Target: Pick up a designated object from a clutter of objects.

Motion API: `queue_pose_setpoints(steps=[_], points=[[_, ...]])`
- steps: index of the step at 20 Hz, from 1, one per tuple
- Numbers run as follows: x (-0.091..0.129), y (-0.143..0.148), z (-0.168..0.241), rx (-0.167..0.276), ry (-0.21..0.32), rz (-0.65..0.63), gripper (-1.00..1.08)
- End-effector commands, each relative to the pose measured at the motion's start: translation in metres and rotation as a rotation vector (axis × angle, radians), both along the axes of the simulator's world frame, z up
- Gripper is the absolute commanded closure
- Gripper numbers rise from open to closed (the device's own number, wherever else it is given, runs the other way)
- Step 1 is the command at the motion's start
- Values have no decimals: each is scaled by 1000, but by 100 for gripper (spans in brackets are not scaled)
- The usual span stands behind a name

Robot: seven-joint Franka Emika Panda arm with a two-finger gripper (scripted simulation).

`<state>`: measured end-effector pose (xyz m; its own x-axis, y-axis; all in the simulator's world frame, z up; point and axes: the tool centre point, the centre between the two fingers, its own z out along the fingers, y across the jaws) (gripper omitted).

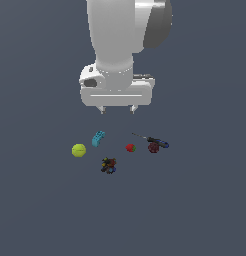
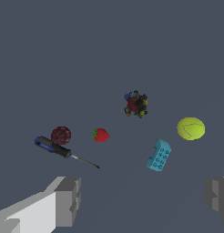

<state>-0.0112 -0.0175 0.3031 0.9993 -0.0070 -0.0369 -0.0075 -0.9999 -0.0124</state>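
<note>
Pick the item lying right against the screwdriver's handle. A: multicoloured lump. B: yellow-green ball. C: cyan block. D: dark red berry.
D: the dark red berry sits beside the black handle of the screwdriver, while the other items lie well apart from it.

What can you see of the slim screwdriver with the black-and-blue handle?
The slim screwdriver with a thin dark metal shaft and thick black handle ending in blue lies flat on the grey surface, the longest item there. The dark red round berry sits right against its handle, apparently touching. Nothing grips it; the open gripper hovers above, apart.
</note>
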Motion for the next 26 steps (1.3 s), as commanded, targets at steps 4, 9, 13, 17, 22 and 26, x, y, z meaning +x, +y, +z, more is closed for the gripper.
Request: queue_pose_setpoints(steps=[4,9,13,17,22,26], points=[[1,-1,1,-2,-5,6,-92],[3,-4,9,-9,-29,36,-92],[4,-6,14,-11,-38,40,-92],[4,-4,10,-12,-36,48,-92],[5,4,-4,-18,-36,102,-92],[6,16,-26,-25,-35,182,-92]])
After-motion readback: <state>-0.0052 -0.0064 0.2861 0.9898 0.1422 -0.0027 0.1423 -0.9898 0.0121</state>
